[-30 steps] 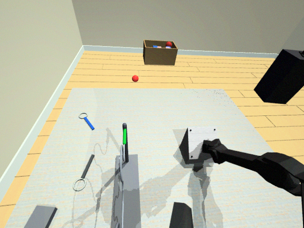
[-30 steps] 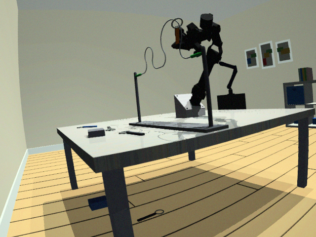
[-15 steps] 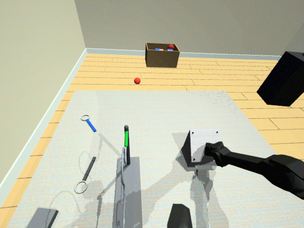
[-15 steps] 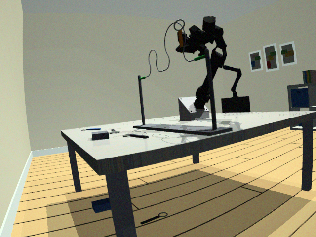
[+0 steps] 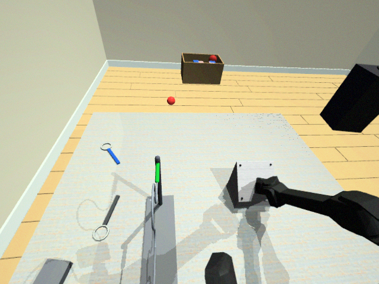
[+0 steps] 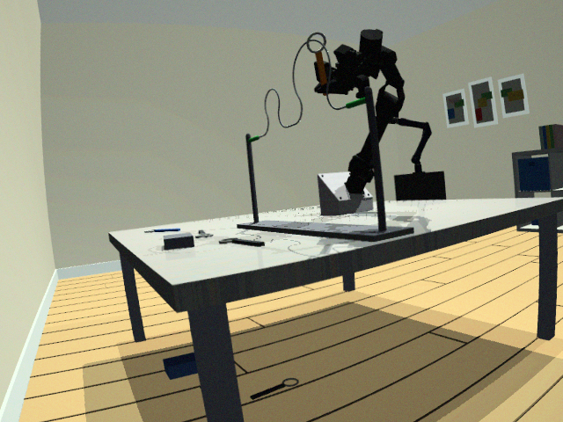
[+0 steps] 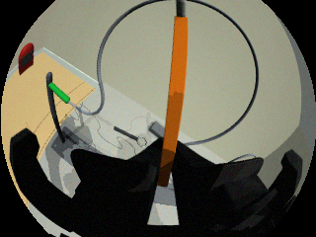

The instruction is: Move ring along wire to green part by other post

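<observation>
The grey ring (image 6: 316, 32) is at the top of the wire's tall hump in the exterior view, with the wire (image 6: 273, 89) (image 7: 257, 74) (image 5: 153, 213) seeming to pass through it. Whether they touch is too small to tell. The orange handle (image 6: 320, 65) (image 7: 178, 74) points down from the ring. My gripper (image 6: 322, 79) (image 7: 166, 141) is shut on the handle's lower part. The near green part (image 6: 355, 103) meets the near post (image 6: 376, 158). The far green part (image 6: 253, 138) (image 5: 157, 172) (image 7: 59, 93) meets the far post (image 6: 252, 181). The ring is outside the wrist view.
The posts stand on a grey base (image 5: 160, 220) (image 6: 309, 229). A white-faced wedge (image 5: 249, 174) (image 6: 336, 207) is beside it. A blue-handled ring (image 5: 113, 155), a dark-handled ring (image 5: 111, 209) and a grey block (image 5: 53, 271) (image 6: 179, 240) lie on the table. A black box (image 5: 352, 100) (image 6: 418, 184) stands beyond.
</observation>
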Robot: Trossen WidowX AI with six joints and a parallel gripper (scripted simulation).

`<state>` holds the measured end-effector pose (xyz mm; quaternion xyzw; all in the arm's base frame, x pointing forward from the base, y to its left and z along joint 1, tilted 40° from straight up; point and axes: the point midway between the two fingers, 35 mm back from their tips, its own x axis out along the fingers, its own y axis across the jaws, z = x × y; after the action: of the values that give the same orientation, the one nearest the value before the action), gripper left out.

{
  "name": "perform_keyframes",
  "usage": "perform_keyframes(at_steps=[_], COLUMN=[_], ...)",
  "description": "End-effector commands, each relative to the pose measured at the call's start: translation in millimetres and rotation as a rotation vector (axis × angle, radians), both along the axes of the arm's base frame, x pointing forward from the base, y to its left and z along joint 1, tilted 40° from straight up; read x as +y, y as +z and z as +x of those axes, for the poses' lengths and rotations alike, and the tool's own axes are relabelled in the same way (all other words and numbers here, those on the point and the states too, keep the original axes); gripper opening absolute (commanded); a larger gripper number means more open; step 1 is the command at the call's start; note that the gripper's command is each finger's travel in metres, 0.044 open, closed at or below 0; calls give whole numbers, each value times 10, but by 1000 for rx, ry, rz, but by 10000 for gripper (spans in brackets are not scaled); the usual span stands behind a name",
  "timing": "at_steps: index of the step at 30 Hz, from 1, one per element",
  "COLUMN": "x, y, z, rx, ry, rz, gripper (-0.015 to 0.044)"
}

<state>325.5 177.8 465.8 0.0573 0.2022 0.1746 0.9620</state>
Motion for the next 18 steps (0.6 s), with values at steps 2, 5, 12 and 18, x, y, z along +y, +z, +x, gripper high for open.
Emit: perform_keyframes(at_steps=[2, 5, 12, 18], x=[-10, 1, 25, 46], y=[31, 32, 37, 43], z=[-19, -21, -25, -29], rx=[6, 14, 31, 45], ry=[-2, -1, 2, 4], rz=[73, 109, 195, 269], gripper=[-150, -150, -150, -150])
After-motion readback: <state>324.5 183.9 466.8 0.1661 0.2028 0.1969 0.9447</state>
